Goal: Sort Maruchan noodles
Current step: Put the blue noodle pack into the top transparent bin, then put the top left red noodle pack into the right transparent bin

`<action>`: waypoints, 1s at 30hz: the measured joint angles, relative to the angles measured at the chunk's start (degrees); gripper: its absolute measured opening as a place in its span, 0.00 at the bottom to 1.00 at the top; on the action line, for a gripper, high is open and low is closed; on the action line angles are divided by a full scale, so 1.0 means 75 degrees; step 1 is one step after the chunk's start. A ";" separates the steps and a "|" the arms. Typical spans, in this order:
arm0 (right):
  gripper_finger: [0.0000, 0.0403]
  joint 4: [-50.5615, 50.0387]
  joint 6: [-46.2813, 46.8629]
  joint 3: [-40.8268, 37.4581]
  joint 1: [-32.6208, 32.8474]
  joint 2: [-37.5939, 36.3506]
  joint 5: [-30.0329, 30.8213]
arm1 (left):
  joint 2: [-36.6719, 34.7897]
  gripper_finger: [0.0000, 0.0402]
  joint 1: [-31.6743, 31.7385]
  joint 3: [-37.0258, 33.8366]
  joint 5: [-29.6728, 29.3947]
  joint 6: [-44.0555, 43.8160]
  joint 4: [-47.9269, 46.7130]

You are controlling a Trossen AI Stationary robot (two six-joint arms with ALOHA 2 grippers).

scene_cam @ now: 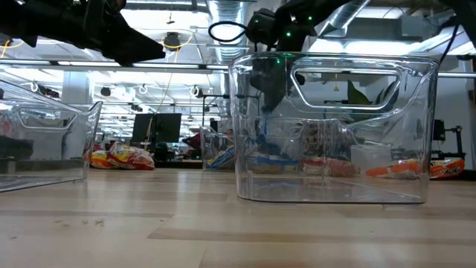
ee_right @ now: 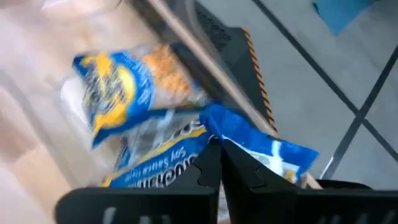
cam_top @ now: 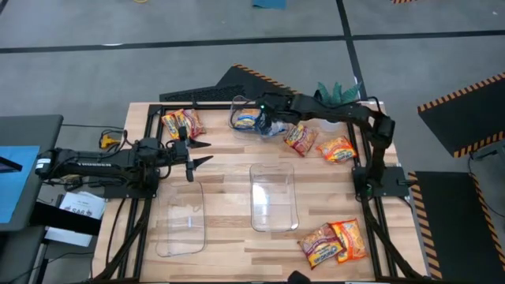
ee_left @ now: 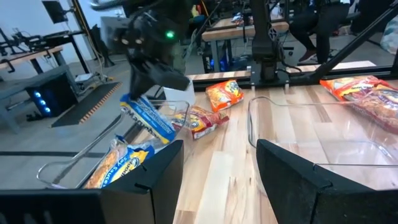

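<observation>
Holding a blue packet [ee_right: 249, 146] in my right hand [cam_top: 267, 120], fingers clenched on its edge, over the far bin [cam_top: 239, 105] at the back of the surface [cam_top: 229, 166]. The wrist view shows the packet pinched and trailing away from the fingertips, long axis running outward from the hand. Below it in the bin lies a second blue packet [ee_right: 121, 87], flat, nearly side by side with mine.

Key relation: the bin sits directly beneath the hand, so the drop looks near-vertical, no reach needed.

Left hand [cam_top: 197, 153] waits released, fingers spread, at the left side, pointing toward the middle. Two packets [cam_top: 182, 123] lie just behind it, nearer to it than to my right.

Others: orange packets [cam_top: 319, 142] right of the bin, within my right arm's reach; another pair [cam_top: 333, 242] at the near right corner.
</observation>
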 joint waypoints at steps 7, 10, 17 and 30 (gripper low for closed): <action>0.18 -0.0599 -0.0086 0.0012 0.0133 -0.0239 0.0474 | 0.0000 0.48 0.0000 0.0000 -0.0003 0.0002 0.0001; 0.23 -0.0716 -0.0086 0.0013 0.0133 -0.0548 0.0483 | 0.0000 0.48 0.0000 0.0000 -0.0003 0.0001 0.0001; 0.43 -0.0856 -0.0079 0.0015 0.0271 -0.1332 0.0427 | 0.0000 0.48 0.0000 0.0000 -0.0004 0.0003 0.0001; 0.59 -0.2010 0.0636 -0.2732 0.0911 -0.3472 0.0335 | 0.0000 0.48 -0.0003 0.0000 0.0021 -0.0102 0.0001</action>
